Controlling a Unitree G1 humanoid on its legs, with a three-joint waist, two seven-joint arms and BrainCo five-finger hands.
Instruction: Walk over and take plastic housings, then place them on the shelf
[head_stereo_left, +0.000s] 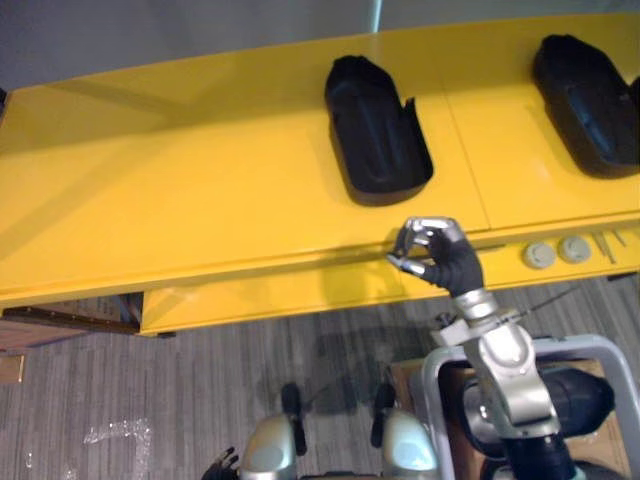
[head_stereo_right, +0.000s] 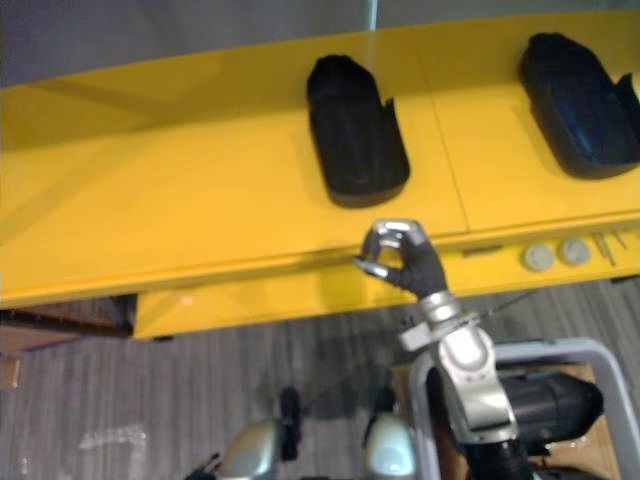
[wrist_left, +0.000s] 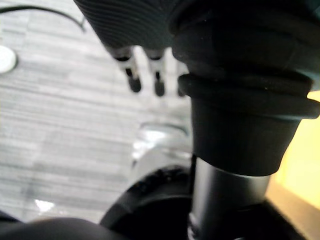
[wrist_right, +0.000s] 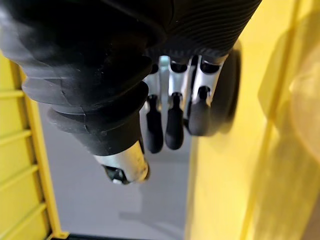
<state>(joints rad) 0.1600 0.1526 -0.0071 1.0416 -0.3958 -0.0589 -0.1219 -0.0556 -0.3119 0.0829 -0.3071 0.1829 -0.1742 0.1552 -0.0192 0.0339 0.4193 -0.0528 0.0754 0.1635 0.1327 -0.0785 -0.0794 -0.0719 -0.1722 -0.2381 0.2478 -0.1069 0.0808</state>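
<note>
Fingers (head_stereo_left: 424, 229) of the right hand (head_stereo_left: 447, 262) are curled in tight w/ the thumb tip nearly meeting them, a closed ring w/ nothing in it. The hand is raised over the front edge of the yellow shelf (head_stereo_left: 200, 180); can't tell if it touches the edge. The near plastic housing (head_stereo_left: 375, 130), black and tub-shaped, lies flat on the shelf top just beyond the hand and apart from it. A second housing (head_stereo_left: 590, 105) lies on the same top, well off to the right, partly cut by the view's edge. The left hand (wrist_left: 131, 67) hangs low by the robot's side over the grey plank floor (head_stereo_left: 150, 390), fingers straight and relaxed, holding nothing. Below the shelf top a lower yellow ledge (head_stereo_left: 300, 290) sticks out, w/ two round grey discs (head_stereo_left: 556, 252) and a few thin bits at its right end. The left half of the shelf top is bare, so there's plenty of room there. A grey tube frame (head_stereo_left: 600, 345) w/ a dark rounded part (head_stereo_left: 575, 400) inside sits close at the robot's right. A scrap of clear plastic wrap (head_stereo_left: 115, 432) lies on the floor at left.
</note>
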